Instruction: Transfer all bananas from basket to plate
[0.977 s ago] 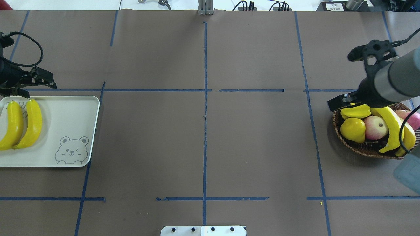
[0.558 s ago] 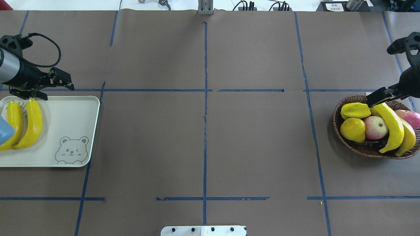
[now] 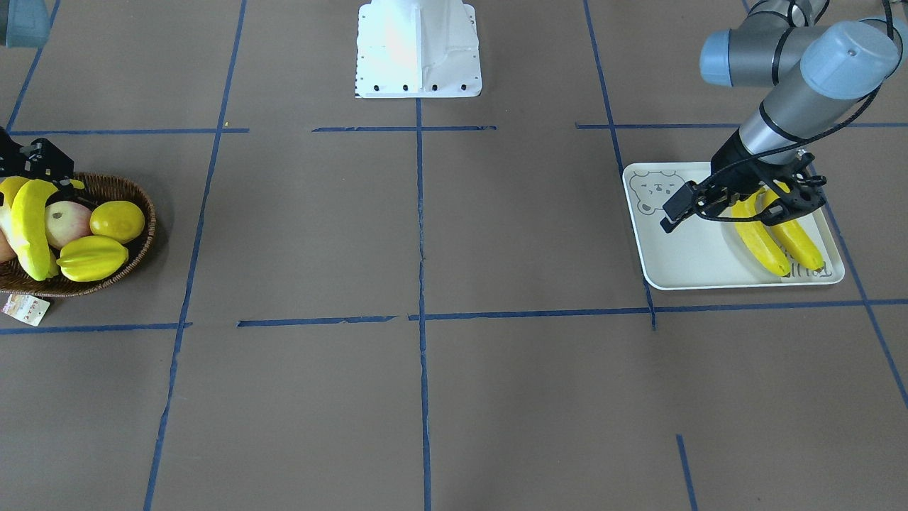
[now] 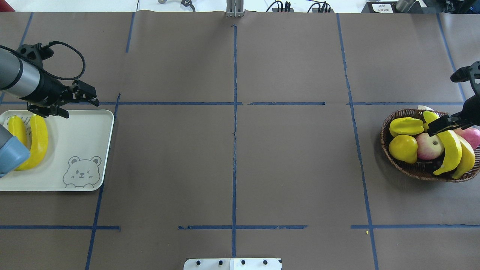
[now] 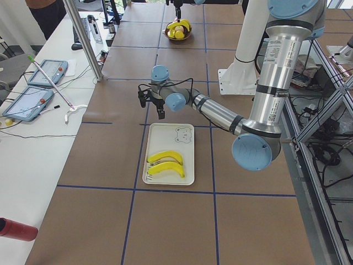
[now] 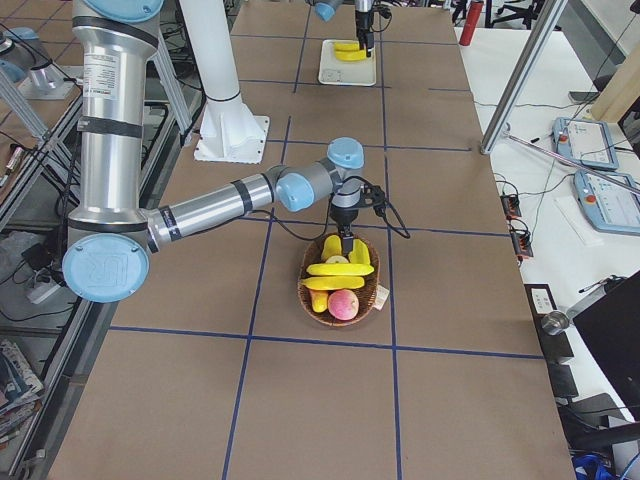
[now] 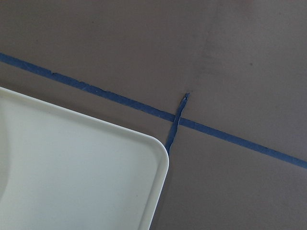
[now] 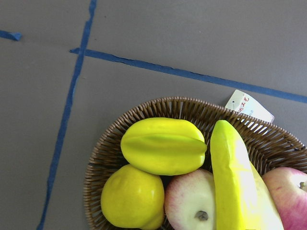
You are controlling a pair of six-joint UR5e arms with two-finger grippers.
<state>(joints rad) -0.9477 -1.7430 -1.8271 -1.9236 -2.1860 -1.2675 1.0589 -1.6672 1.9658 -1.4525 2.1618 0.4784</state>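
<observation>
Two bananas (image 4: 452, 150) lie side by side in the basket (image 4: 412, 172), along its right part in the overhead view, one resting partly on the other. The basket also contains a starfruit (image 4: 407, 126), a lemon (image 4: 403, 148) and two apples (image 4: 427, 146). Two further bananas lie parallel on the plate (image 4: 75, 150), at the end away from the bear drawing. Basket and plate sit well apart at opposite ends of the worktop (image 4: 292, 161). The left hand (image 4: 80, 107) is above the plate's edge, clear of the fruit, fingers spread wide and empty. The right hand (image 4: 438, 125) is over the basket at the bananas' upper ends; its fingers are spread wide.
</observation>
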